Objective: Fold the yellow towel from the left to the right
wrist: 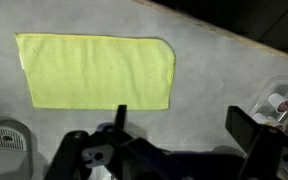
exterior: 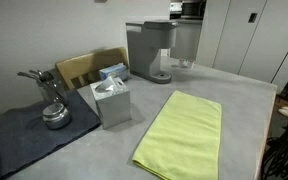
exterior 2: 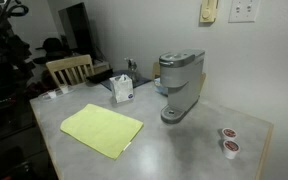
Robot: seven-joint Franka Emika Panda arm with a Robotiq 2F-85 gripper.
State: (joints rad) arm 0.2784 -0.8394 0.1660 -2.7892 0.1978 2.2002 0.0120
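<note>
Fingers [wrist: 122, 120] of the black two-finger gripper [wrist: 181, 122] stand wide apart in the wrist view, with nothing between them but bare surface.

Ahead of the fingertips, the soft yellow-green rectangular towel [wrist: 94, 70] lies folded flat in layers on the pale grey table [wrist: 224, 70]. Its long side runs across the gripper's line of sight. One fingertip overlaps the towel's near edge in the picture; it is well above the cloth.

Beside and behind that same finger sits a rounded grey object [wrist: 9, 140], too cropped to name. Off past the opposite finger is a clear container [wrist: 279, 100] with something small and round inside.

In both exterior views the towel [exterior: 181, 135] [exterior 2: 102, 130] lies alone on open tabletop, well apart from everything else. Farther out stand a grey tissue box [exterior: 112, 100] [exterior 2: 122, 90] and a tall grey coffee machine [exterior: 149, 50] [exterior 2: 181, 85], with a wooden chair [exterior: 89, 65] [exterior 2: 69, 68] behind them. In an exterior view a dark grey mat [exterior: 24, 135] carries a shiny metal canister [exterior: 54, 115]; in an exterior view two small round pods [exterior 2: 229, 140] lie near the table's corner.
</note>
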